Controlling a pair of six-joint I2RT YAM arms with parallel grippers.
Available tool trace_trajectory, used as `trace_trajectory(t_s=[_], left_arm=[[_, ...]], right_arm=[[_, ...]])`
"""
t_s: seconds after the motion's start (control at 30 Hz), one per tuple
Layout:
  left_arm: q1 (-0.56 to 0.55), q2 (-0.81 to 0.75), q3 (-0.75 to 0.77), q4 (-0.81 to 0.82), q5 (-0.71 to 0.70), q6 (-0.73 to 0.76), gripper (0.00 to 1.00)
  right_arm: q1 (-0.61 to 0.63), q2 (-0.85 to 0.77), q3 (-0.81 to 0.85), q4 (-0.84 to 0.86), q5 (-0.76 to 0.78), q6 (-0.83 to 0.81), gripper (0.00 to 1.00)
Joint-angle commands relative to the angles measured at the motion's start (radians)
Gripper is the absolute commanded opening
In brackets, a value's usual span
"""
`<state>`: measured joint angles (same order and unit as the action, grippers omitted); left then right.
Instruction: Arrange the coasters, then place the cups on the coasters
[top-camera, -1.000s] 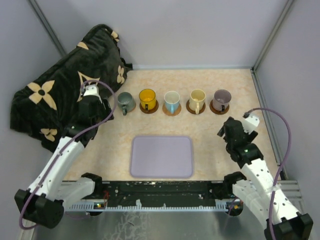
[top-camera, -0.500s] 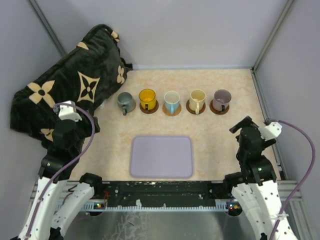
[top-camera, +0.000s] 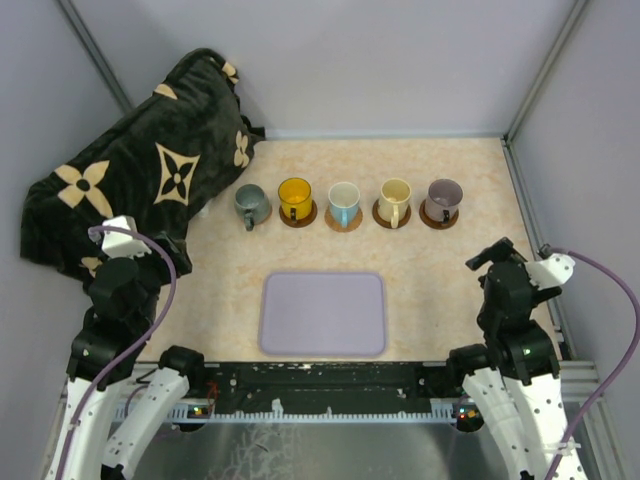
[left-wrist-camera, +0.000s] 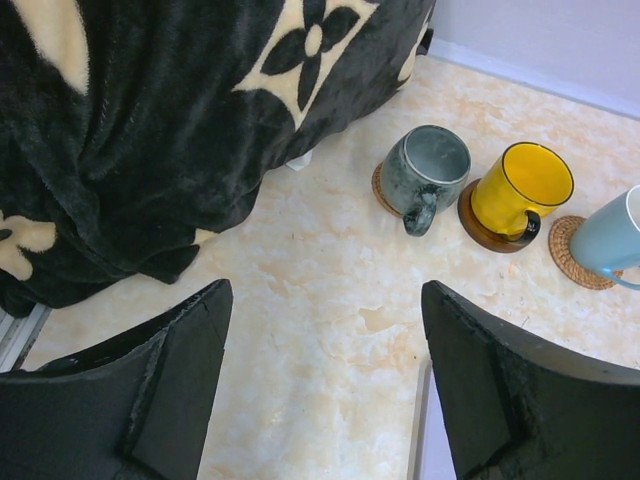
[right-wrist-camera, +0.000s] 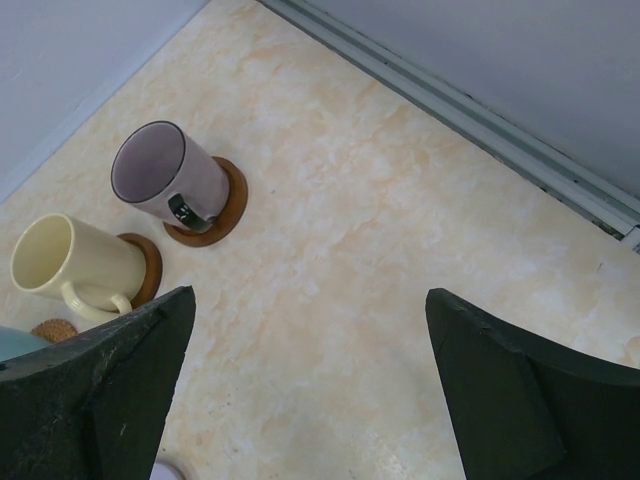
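Note:
Five cups stand in a row at the back, each on a coaster: grey-green (top-camera: 251, 205), yellow (top-camera: 295, 197), light blue, cream (top-camera: 395, 202), purple-grey (top-camera: 443, 200). The left wrist view shows the grey-green cup (left-wrist-camera: 428, 170), the yellow cup (left-wrist-camera: 522, 188) on a brown coaster (left-wrist-camera: 478, 228), and a woven tan coaster (left-wrist-camera: 566, 252). In the right wrist view the purple-grey cup (right-wrist-camera: 170, 175) and cream cup (right-wrist-camera: 68, 262) sit on brown coasters (right-wrist-camera: 226, 205). My left gripper (top-camera: 140, 270) (left-wrist-camera: 327, 290) and right gripper (top-camera: 495, 258) (right-wrist-camera: 311, 295) are open, holding nothing, well short of the row.
A lavender rectangular tray (top-camera: 322, 313) lies at the near middle of the table. A black blanket with cream flower marks (top-camera: 130, 180) is heaped at the back left, close to the grey-green cup. Grey walls (top-camera: 400, 60) and a metal rail (right-wrist-camera: 480, 115) bound the table.
Both arms have risen and moved apart toward the sides; the left gripper left the grey-green cup's side. Both pairs of jaws have spread wider. The cups have not moved.

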<state>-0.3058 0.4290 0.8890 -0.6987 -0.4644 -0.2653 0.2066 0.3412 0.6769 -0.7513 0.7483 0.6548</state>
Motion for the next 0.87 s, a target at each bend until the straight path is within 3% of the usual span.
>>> trace_trajectory(t_s=[0.0,0.1,0.17,0.33,0.57,0.83], left_arm=[[0.005,-0.008,0.015,0.005,-0.019,-0.009,0.85],[0.005,-0.009,0.022,0.013,-0.021,0.0,0.97],[0.005,-0.002,0.023,0.011,-0.022,0.005,0.99],[0.005,0.006,0.02,0.025,-0.014,0.003,1.0],[0.005,0.077,0.029,-0.028,-0.107,-0.019,1.0],[0.005,0.052,0.019,-0.002,-0.083,-0.005,1.0]], right_arm=[[-0.004,-0.016,0.04,0.01,0.025,-0.01,0.99],[-0.005,-0.017,0.036,0.014,0.017,-0.01,0.99],[-0.004,-0.016,0.031,0.019,0.013,-0.01,0.99],[-0.005,-0.014,0.026,0.032,-0.001,-0.009,0.99],[-0.004,-0.01,0.03,0.035,-0.007,-0.012,0.99],[-0.005,-0.011,0.027,0.032,-0.007,-0.013,0.99]])
